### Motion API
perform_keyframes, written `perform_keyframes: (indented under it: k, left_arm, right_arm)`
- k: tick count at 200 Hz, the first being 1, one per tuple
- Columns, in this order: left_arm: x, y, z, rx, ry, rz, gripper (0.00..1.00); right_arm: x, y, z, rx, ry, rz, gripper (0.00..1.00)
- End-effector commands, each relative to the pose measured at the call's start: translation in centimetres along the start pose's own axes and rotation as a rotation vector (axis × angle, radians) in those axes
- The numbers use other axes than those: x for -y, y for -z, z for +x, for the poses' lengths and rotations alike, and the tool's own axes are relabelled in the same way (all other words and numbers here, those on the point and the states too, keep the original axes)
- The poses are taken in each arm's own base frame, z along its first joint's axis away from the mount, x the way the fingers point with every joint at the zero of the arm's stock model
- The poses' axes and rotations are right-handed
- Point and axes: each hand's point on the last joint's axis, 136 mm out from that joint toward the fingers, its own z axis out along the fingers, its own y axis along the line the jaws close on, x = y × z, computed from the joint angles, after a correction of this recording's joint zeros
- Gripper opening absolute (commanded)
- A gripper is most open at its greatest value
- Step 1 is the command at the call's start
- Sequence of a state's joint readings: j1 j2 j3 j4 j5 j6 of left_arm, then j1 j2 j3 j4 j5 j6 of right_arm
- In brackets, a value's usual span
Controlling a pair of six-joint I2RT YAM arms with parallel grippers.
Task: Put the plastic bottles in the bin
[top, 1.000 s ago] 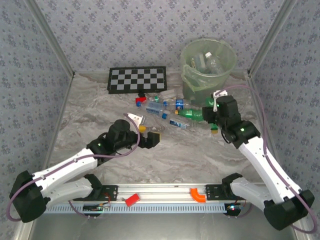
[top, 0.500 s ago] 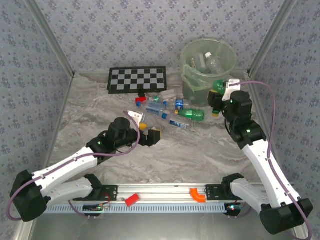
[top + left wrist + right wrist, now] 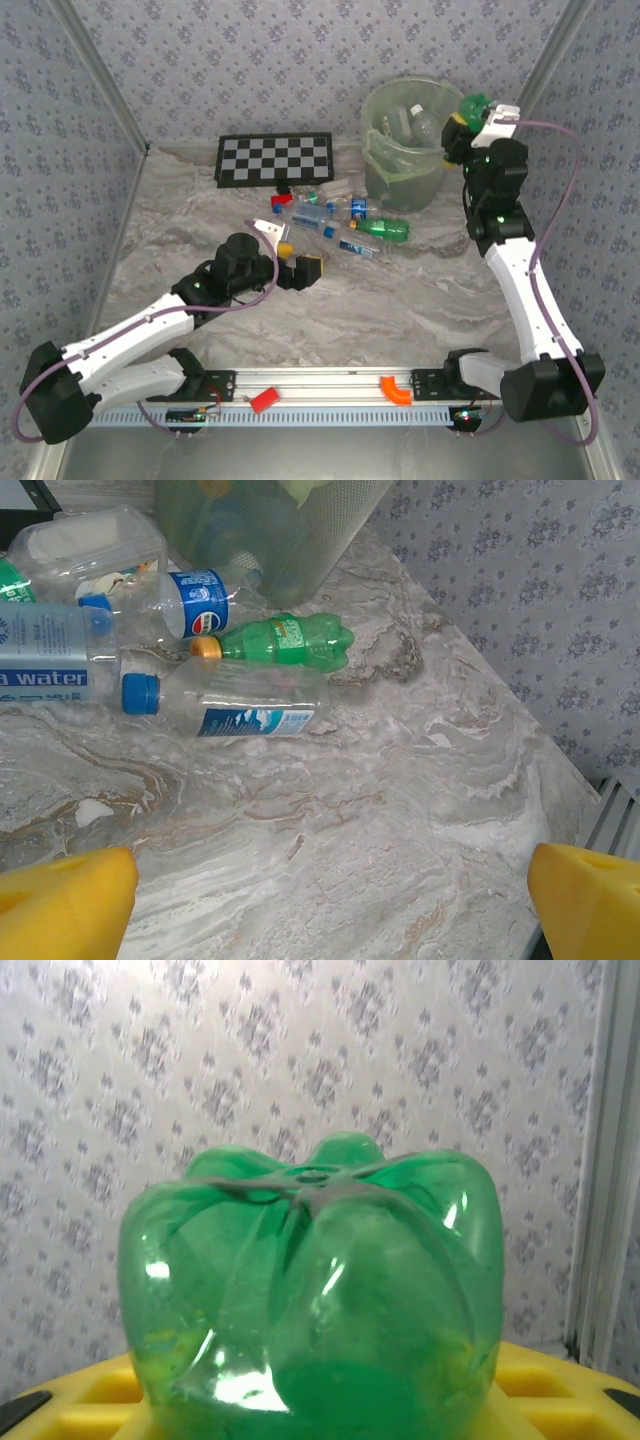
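My right gripper (image 3: 465, 117) is shut on a green plastic bottle (image 3: 475, 103), held high at the right rim of the pale-green bin (image 3: 385, 150). In the right wrist view the bottle's lobed base (image 3: 310, 1290) sits between the yellow fingers (image 3: 565, 1385). Clear bottles (image 3: 425, 122) lie inside the bin. On the table left of the bin lie a green bottle with a yellow cap (image 3: 285, 642), a clear one with a blue cap (image 3: 235, 705) and several more (image 3: 320, 212). My left gripper (image 3: 300, 268) is open and empty, well above the table, short of the pile.
A chequered board (image 3: 275, 158) lies flat at the back left. A small red block (image 3: 283, 194) sits among the bottles. A red piece (image 3: 263, 400) and an orange piece (image 3: 397, 390) rest on the front rail. Patterned walls close in both sides.
My right arm has lifted the green bottle from above the table beside the bin up to its right rim. The left gripper has barely moved.
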State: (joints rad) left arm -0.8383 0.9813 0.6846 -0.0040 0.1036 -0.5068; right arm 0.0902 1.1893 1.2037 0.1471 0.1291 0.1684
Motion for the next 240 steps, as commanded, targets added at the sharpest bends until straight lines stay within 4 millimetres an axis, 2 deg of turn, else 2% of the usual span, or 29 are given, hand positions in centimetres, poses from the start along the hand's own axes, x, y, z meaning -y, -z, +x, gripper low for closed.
perform_keyframes:
  k: [1,30,65,113,142,177,240]
  left_arm:
    - [0.8,1.0,-1.4,0.045,-0.002,0.009,1.0]
    - [0.5,1.3,-1.3,0.055,0.0,-0.001,1.0]
    - [0.3,1.6,-1.1,0.054,0.004,-0.006,1.0]
    - [0.2,2.1,-1.1,0.061,0.004,-0.011,1.0]
    - [0.1,2.2,-0.9,0.059,0.006,-0.014,1.0]
    - [0.0,2.3,-0.9,0.061,0.008,-0.015,1.0]
    - [0.3,2.1,-0.9,0.059,0.008,-0.005,1.0]
  right_arm:
    - [-0.1,-1.2,-4.2,0.147,-0.032,-0.023,0.48]
    - [0.3,-3.7,-3.7,0.147,-0.012,-0.027,0.47]
    - [0.6,-6.0,-2.0,0.128,0.019,-0.037,0.47]
    - [1.1,-8.3,-0.4,0.096,0.009,-0.04,0.47]
    - [0.8,-9.5,0.9,0.052,0.001,-0.063,0.47]
    - [0.1,-9.7,2.4,0.014,0.011,-0.085,0.47]
    - [-0.3,-8.1,4.3,-0.042,0.044,-0.101,0.49]
